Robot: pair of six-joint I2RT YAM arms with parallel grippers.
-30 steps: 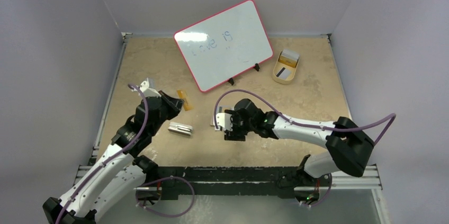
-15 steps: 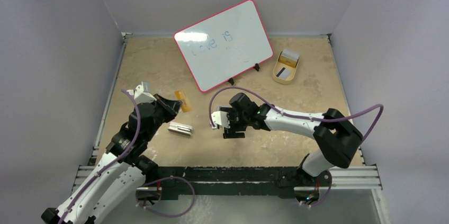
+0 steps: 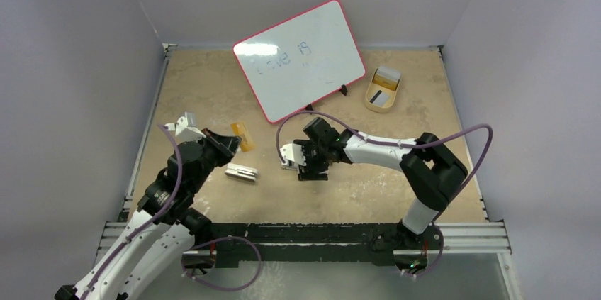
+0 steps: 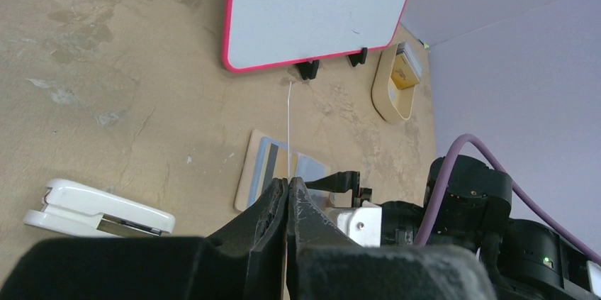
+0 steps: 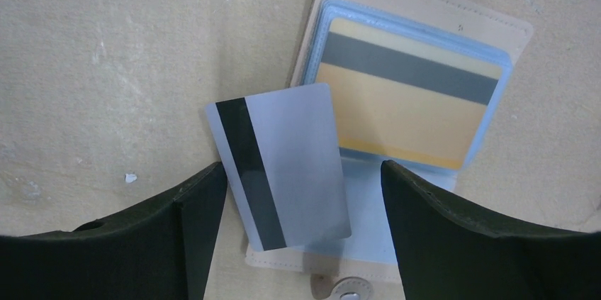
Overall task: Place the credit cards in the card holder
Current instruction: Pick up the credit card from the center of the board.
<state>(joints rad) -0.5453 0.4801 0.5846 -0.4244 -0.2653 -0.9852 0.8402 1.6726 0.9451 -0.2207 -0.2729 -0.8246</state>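
The right hand [image 5: 301, 190] gapes wide above the open card holder [image 5: 425, 9], whose loose grey card [image 5: 280, 165] lies crosswise to the slotted yellow card [image 5: 407, 101]. The left hand [image 4: 288, 190] pinches an orange card [image 3: 243, 135] that sticks straight out.

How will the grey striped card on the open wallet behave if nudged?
The thin grey plastic card looks flat and stiff, so it would probably slide, not bend. It lies loose across the edge of the open beige leather wallet, so a push may skate it off. Lying flush, it is likely hard to pinch.
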